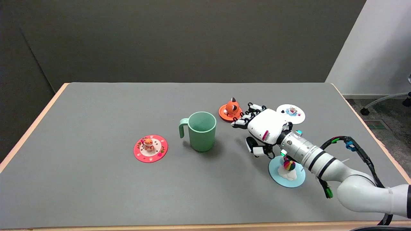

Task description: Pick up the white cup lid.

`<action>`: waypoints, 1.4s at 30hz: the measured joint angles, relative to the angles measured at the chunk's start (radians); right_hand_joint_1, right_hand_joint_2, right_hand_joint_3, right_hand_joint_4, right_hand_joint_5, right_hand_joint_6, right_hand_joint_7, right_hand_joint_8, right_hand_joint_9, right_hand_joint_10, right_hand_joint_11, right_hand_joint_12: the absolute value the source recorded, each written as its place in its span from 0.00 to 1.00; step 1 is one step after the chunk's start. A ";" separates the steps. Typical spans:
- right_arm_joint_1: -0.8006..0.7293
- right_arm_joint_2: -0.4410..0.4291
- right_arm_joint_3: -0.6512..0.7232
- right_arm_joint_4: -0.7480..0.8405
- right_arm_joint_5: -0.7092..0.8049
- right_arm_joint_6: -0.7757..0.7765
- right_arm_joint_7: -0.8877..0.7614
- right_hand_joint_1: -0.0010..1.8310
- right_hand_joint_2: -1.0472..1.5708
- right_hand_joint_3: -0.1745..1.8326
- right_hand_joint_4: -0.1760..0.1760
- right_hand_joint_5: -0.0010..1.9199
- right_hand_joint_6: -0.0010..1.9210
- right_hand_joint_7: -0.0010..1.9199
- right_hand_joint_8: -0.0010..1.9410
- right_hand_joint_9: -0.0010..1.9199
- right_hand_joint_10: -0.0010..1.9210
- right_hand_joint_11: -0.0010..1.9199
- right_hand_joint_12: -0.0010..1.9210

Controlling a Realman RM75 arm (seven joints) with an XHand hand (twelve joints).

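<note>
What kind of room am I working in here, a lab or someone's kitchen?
Most likely a lab or office test space: a bare grey table with wooden edging, plain dark wall panels behind it, and an office chair base on carpet at right.

One head view looks down across the grey table point(96, 192) from its near side.

The right arm point(324, 162) stretches in, its hand point(261, 128) empty with fingers spread.
</note>
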 measured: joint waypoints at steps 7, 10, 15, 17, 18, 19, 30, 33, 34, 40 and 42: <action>-0.003 0.000 -0.011 0.007 -0.003 0.011 0.002 0.45 0.74 0.52 0.69 0.29 0.10 0.31 0.09 0.37 0.12 0.13 0.49; -0.004 0.000 -0.014 0.008 -0.003 0.016 0.002 0.44 0.75 0.50 0.69 0.29 0.10 0.31 0.10 0.38 0.12 0.14 0.50; -0.006 0.000 -0.017 0.009 0.005 0.026 0.005 0.44 0.75 0.51 0.70 0.29 0.10 0.32 0.10 0.39 0.13 0.14 0.52; -0.006 0.000 -0.018 0.009 0.012 0.029 0.008 0.44 0.75 0.49 0.70 0.29 0.10 0.33 0.09 0.39 0.13 0.14 0.52; -0.007 0.000 -0.018 0.008 0.015 0.030 0.009 0.44 0.75 0.49 0.71 0.29 0.10 0.33 0.09 0.39 0.13 0.14 0.52; -0.007 0.000 -0.018 0.006 0.018 0.032 0.012 0.44 0.75 0.49 0.72 0.30 0.10 0.33 0.09 0.39 0.13 0.14 0.53; -0.007 -0.001 0.004 -0.006 0.082 0.046 0.035 0.45 0.72 0.56 0.79 0.33 0.09 0.40 0.09 0.42 0.14 0.16 0.52; -0.008 -0.001 0.017 -0.007 0.099 0.048 0.040 0.45 0.72 0.56 0.81 0.34 0.09 0.41 0.09 0.42 0.14 0.16 0.53; -0.008 -0.001 0.021 -0.008 0.104 0.049 0.042 0.45 0.72 0.56 0.81 0.34 0.09 0.41 0.09 0.42 0.14 0.16 0.53; -0.008 -0.002 0.049 -0.009 0.137 0.055 0.053 0.45 0.72 0.56 0.84 0.35 0.09 0.42 0.09 0.43 0.15 0.16 0.53; -0.008 -0.002 0.061 -0.009 0.146 0.055 0.057 0.45 0.72 0.55 0.86 0.35 0.09 0.42 0.09 0.43 0.15 0.16 0.53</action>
